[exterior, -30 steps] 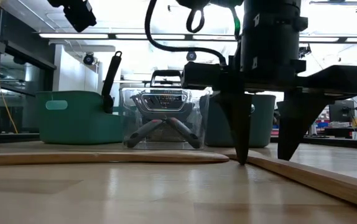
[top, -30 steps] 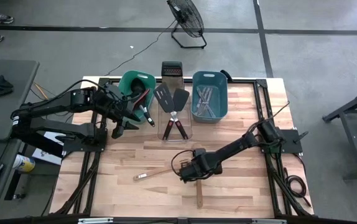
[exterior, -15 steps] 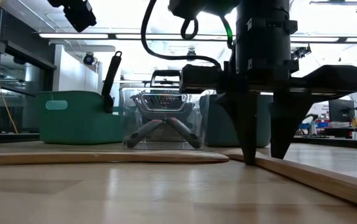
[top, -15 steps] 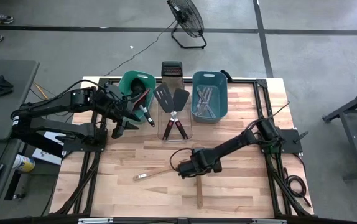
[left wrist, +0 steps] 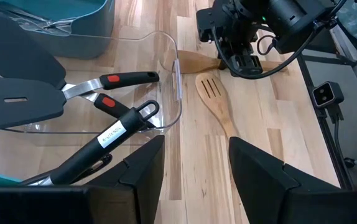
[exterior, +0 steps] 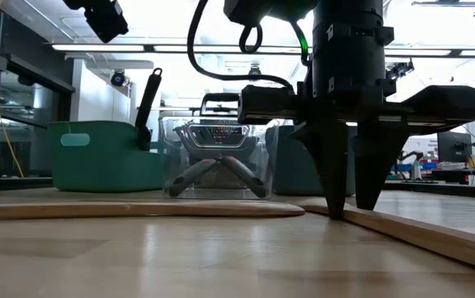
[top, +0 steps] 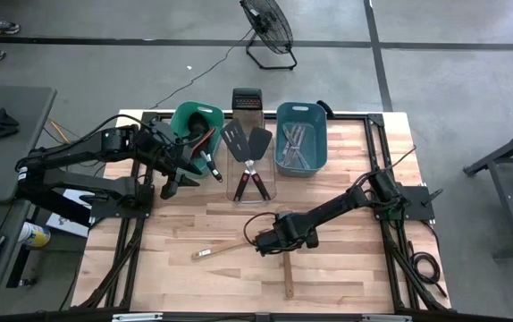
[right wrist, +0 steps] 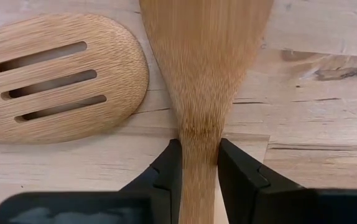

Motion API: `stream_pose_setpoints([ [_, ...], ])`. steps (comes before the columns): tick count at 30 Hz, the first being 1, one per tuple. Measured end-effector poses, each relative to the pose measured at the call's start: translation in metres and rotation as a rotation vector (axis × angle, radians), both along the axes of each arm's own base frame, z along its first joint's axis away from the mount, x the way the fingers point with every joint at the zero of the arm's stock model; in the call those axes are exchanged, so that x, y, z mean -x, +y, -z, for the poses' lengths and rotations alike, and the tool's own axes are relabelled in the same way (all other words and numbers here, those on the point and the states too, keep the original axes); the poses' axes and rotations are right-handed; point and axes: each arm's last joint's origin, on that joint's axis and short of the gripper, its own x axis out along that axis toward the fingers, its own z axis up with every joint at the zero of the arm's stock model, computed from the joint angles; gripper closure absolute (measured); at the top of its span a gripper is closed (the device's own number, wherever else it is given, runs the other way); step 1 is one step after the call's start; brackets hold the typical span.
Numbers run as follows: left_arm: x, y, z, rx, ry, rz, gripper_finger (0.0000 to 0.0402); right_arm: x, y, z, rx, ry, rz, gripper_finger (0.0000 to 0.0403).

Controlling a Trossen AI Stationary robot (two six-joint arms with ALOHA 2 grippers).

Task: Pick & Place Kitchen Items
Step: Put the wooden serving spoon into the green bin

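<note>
The near half of the bench (top: 346, 268) lies mostly bare. At the left, the left end effector (top: 169, 190) hangs above the bench beside the green tub (top: 196, 125), fingers parted, holding nothing. Mid-bench, a slotted wooden spatula (right wrist: 54, 87) lies against a plain wooden spatula (right wrist: 203, 74). The right end effector (right wrist: 198, 168) pinches the plain one's neck on both sides. A fan (top: 270, 31) stands on the grey floor beyond.

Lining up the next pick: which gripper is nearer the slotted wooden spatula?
Right. The right gripper is shut on the solid wooden spatula lying right beside the slotted wooden spatula; the left gripper hangs by the green tub.
</note>
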Motion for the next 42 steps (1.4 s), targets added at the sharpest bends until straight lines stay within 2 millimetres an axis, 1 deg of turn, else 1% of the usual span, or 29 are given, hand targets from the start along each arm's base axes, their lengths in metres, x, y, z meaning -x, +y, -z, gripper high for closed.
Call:
stream_pose_setpoints([
  [14,0.0,0.0,0.0,0.0,0.0,0.0,0.0224,-0.002,0.001,0.0,-0.008,-0.021,-0.032,0.0332],
  [23,0.0,0.0,0.0,0.0,0.001,0.0,0.0224,0.0,0.0,-0.012,0.028,-0.069,-0.057,0.0333],
  [26,0.0,0.0,0.0,0.0,0.001,0.0,0.0224,0.001,0.001,-0.019,0.021,-0.091,-0.075,0.0333],
  [33,0.0,0.0,0.0,0.0,0.001,-0.001,0.0224,0.004,0.011,-0.022,-0.02,-0.089,-0.116,0.0333],
  [36,0.0,0.0,0.0,0.0,0.001,-0.001,0.0224,0.007,0.017,-0.028,-0.043,-0.109,-0.142,0.0333],
  [42,0.0,0.0,0.0,0.002,0.0,-0.002,0.0224,0.015,0.029,-0.057,-0.042,-0.225,-0.21,0.0333],
])
